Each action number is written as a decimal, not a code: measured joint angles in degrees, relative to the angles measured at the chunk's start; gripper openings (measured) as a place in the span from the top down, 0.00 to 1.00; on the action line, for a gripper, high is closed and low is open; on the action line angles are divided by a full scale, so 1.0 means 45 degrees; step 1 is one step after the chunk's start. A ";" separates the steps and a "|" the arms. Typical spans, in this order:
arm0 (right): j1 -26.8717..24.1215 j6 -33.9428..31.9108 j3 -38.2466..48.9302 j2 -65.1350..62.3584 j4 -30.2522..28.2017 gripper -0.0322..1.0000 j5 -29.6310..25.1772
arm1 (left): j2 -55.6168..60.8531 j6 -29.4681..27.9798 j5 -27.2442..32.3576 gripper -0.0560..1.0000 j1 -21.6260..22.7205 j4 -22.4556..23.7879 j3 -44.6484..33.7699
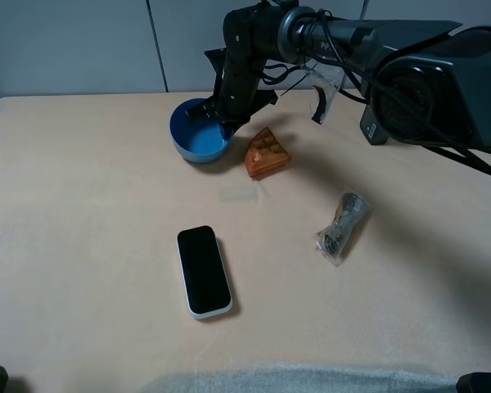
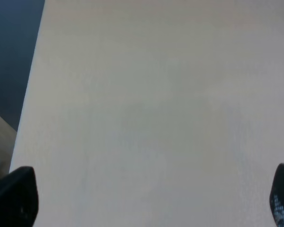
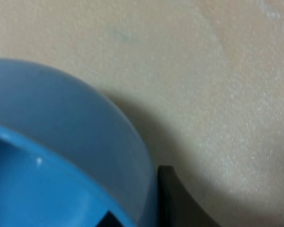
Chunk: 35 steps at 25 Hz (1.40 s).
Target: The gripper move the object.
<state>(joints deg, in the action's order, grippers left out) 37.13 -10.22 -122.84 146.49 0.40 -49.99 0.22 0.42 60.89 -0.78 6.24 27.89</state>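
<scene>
Several things lie on a pale table (image 1: pixel 82 205) in the high view. The blue bowl (image 1: pixel 198 139) sits toward the far edge. The right gripper (image 1: pixel 227 124) comes down onto the bowl's rim on the side facing an orange waffle wedge (image 1: pixel 267 153), and its black arm hides part of that rim. The wedge lies just beside the bowl, not touching it. A black phone (image 1: pixel 203 271) with a white rim lies well apart from the bowl, toward the near edge. A clear packet (image 1: pixel 342 227) with dark contents lies beyond the wedge, farther from the bowl.

In the left wrist view, the left gripper (image 2: pixel 149 201) hangs over bare table, its dark fingertips (image 2: pixel 16 196) spread wide.

In the right wrist view, the bowl's wall fills the near corner. One dark finger (image 3: pixel 177 201) sits against its outside and a sliver of another shows inside, so the jaws pinch the wall between them.
</scene>
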 joint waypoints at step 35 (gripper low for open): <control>0.0000 0.0000 -0.2250 -0.0628 -0.0089 0.30 -0.3148 | 0.0000 0.0000 0.0000 0.02 0.0000 0.0000 0.0000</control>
<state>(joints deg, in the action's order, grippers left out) 37.13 -10.22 -132.97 143.66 0.00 -64.16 0.22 0.42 60.89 -0.78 6.24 27.89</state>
